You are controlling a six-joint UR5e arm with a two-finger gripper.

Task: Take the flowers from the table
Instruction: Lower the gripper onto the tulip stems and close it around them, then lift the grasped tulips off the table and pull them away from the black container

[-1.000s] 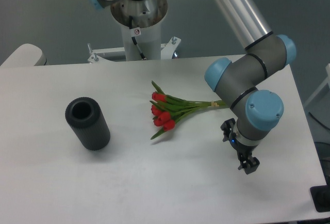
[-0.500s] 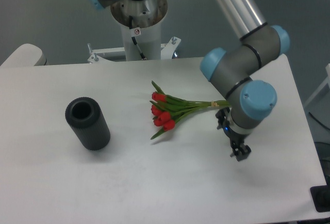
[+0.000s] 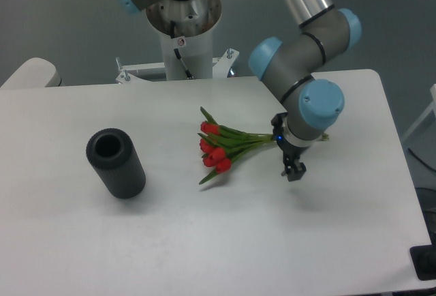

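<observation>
One gripper [image 3: 293,169] near flowers [image 3: 228,145] on table [image 3: 204,241], stems partly hidden, finger spread unclear

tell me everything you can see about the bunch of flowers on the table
The flowers are a small bunch of red tulips with green leaves and long pale green stems, bound together with a light tie near the stem end. They lie flat on the white table, heads pointing toward the black cylinder side, stems running the other way under the robot's wrist, which hides part of them. The pincer hangs close beside the stems; whether it touches them is unclear. Nothing else touches the bunch.
</observation>
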